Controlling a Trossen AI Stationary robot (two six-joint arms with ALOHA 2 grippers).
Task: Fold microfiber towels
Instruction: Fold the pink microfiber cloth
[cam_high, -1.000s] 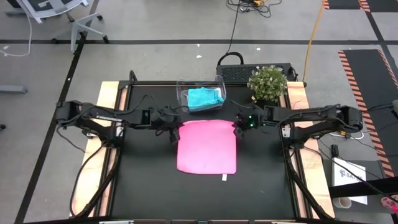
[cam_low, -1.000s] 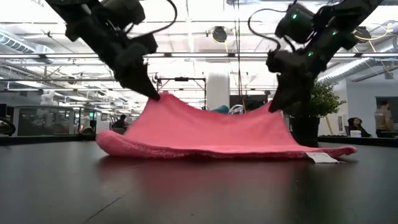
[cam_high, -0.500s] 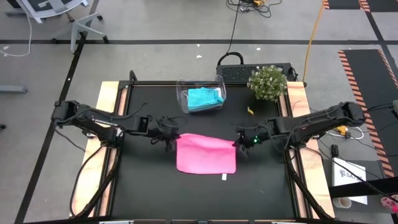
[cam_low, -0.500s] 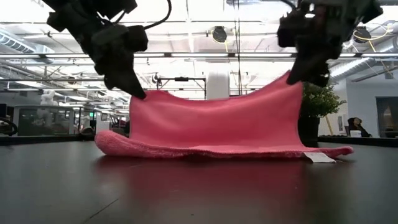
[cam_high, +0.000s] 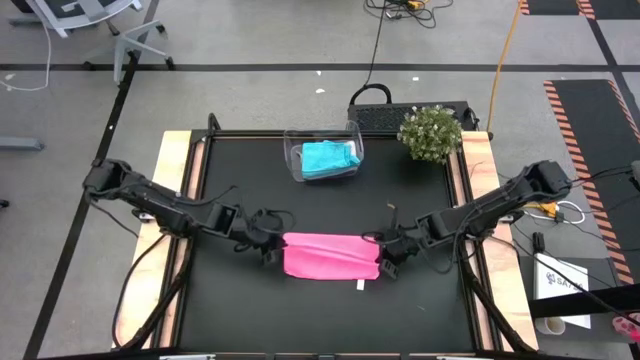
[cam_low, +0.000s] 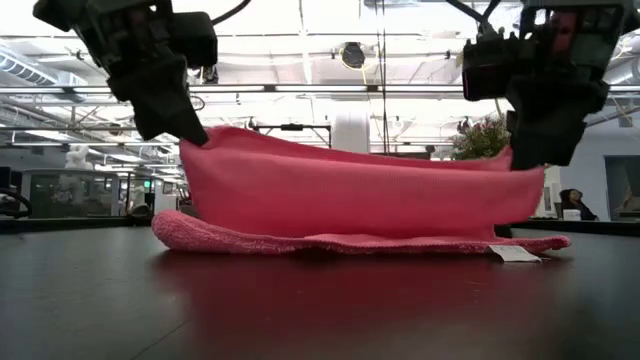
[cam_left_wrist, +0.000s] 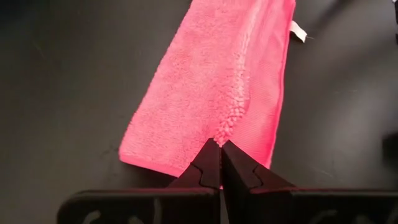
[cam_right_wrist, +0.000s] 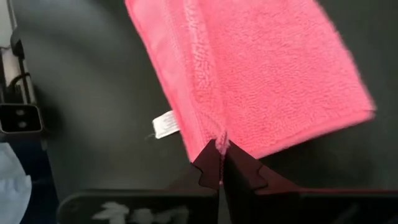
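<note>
Towel (cam_high: 331, 255): soft, light, sags between grips; best pinched at corners. Left tool (cam_left_wrist: 220, 163) and right tool (cam_right_wrist: 221, 163) clamped on raised edge, bench (cam_high: 240, 310) below.

Black table (cam_high: 240, 310), pink towel (cam_high: 330, 256), clear tub (cam_high: 322, 158), potted plant (cam_high: 430, 133)

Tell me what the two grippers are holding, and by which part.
The bright pink microfiber towel: left gripper and right gripper each pinch a corner of its folded-over edge.
</note>
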